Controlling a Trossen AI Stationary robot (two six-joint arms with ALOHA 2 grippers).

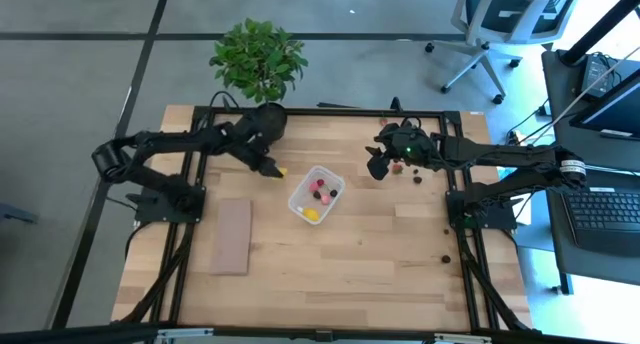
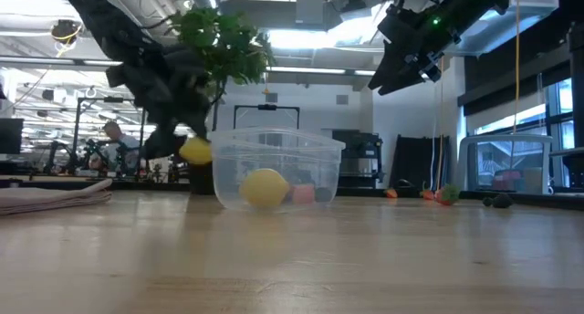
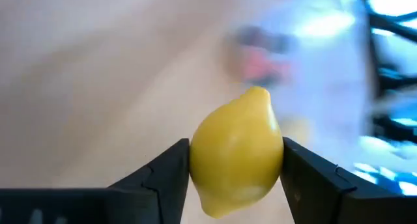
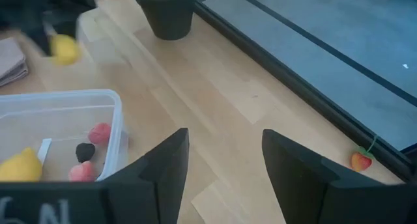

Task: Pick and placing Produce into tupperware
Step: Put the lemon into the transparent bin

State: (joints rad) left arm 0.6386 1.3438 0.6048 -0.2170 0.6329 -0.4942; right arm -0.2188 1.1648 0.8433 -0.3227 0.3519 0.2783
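My left gripper [image 1: 273,169] is shut on a yellow toy lemon [image 3: 236,152] just left of the clear tub [image 1: 316,194], above the table, as the low view [image 2: 195,151] shows. The tub stands on the table and holds a second yellow lemon [image 4: 19,165], a few pink-red and dark pieces [image 4: 85,151]. My right gripper [image 1: 380,164] is open and empty, up in the air to the right of the tub [image 2: 401,68]. A small red piece [image 1: 397,168] and a dark piece [image 1: 418,178] lie on the table near it. My left gripper pinches the lemon by its two rounded sides [image 3: 199,159] between its two fingers, with the lemon's pointed tip [image 3: 259,92] facing away from the gripper. The fingers come slanting down from the table's far left. The lemon is lifted clear of the table.
A potted green plant [image 1: 258,59] stands at the far edge behind my left gripper. A folded tan cloth [image 1: 232,236] lies at the left. More small pieces lie at the right [image 1: 445,258] and by the far frame [image 4: 361,160]. A black frame runs around the table.
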